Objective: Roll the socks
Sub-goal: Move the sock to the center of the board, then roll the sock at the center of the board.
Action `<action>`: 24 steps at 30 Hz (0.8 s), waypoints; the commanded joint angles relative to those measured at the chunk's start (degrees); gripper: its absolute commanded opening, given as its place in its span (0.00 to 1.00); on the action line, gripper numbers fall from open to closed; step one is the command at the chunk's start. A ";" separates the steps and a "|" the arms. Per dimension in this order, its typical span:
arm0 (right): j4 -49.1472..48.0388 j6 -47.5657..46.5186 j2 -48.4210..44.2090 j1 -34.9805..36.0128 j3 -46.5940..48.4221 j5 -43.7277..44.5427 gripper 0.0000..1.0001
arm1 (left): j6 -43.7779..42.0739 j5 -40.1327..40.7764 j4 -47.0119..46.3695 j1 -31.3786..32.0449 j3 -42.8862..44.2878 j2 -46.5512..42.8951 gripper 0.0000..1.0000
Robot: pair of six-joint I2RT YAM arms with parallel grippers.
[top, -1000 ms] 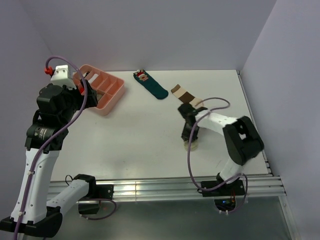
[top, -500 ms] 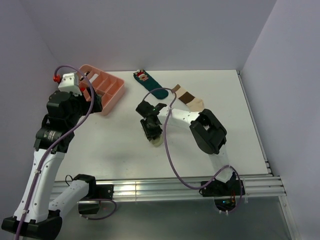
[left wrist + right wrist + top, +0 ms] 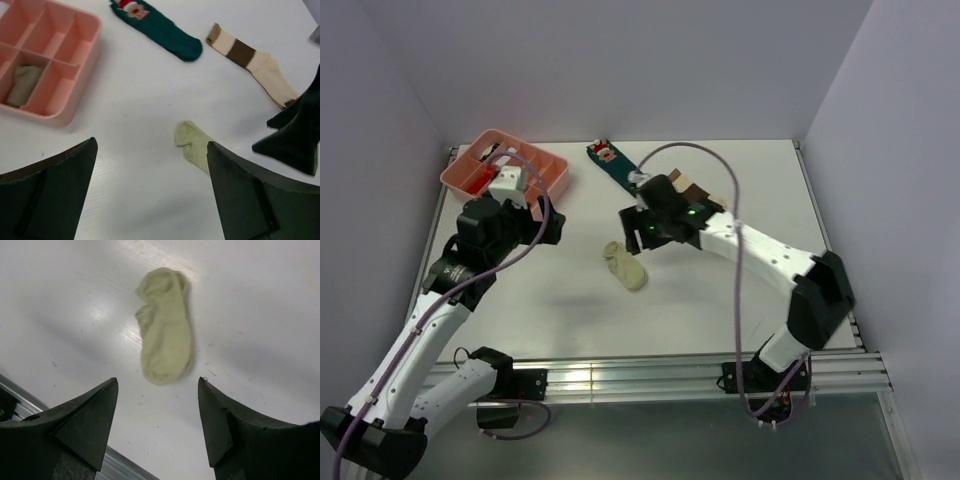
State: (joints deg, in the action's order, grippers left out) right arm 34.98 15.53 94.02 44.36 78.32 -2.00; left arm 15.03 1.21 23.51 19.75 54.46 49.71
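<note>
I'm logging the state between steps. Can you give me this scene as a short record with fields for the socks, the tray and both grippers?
pale sock: loose on the table, not rolled, nothing touching it
striped sock: flat, unrolled, farther back, apart from the pale sock
teal sock: flat near the far edge, apart from the striped sock
pink tray: far left, divided into compartments
left gripper: jaws open, empty, above the table
right gripper: jaws open, empty, raised near the pale sock
</note>
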 commanded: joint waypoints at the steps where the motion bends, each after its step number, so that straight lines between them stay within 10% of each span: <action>1: -5.35 5.90 -9.18 -7.16 -10.00 0.07 0.72 | -2.10 1.13 -8.11 7.55 -2.68 1.95 0.96; 11: -17.23 19.62 -37.83 -27.91 -39.38 -0.11 0.78 | -10.98 16.96 -17.61 32.44 -7.96 16.10 0.91; 24: -20.04 22.79 -41.72 -37.94 -46.33 -9.86 0.77 | -11.86 28.23 -27.02 45.47 -7.26 40.18 0.68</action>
State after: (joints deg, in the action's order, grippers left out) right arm 18.33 37.10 53.19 7.35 33.10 -8.45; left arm 4.12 24.34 1.89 64.66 46.61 87.66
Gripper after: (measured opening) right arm 0.768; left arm 0.691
